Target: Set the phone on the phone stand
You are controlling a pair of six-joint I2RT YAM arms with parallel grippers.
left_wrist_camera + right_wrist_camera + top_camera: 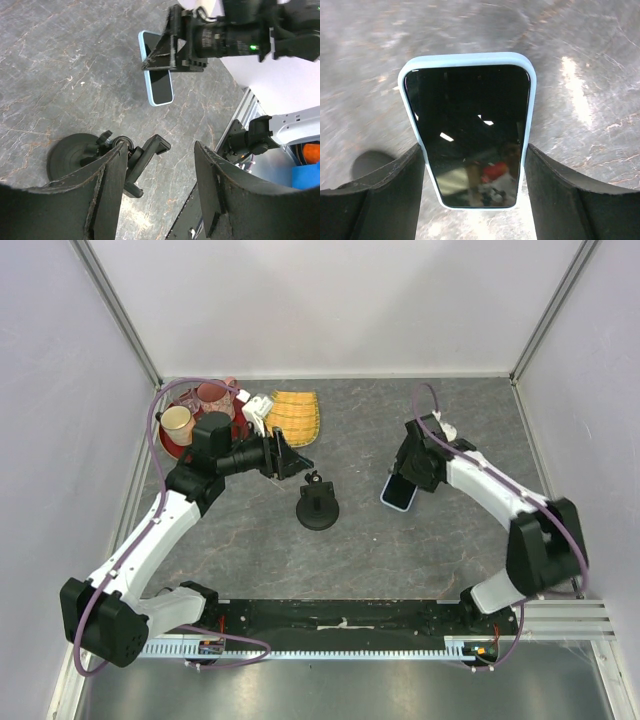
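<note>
Holding the blue-edged, black-screened phone (470, 135) at three o'clock from the black disc-based phone stand (318, 510), the right pincer (475, 147) had next to carry it to the stand.

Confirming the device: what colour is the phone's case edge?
Light blue, around a black screen. The phone shows best in right wrist view.

Grey marbled worktop (400, 550): stand (318, 508) at centre, phone (399, 493) right of it, tray (170, 448) and basket (296, 416) far-left.

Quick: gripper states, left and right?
Left gripper: open, empty.
Right gripper: holding the black-screened smartphone in a light blue case.
</note>
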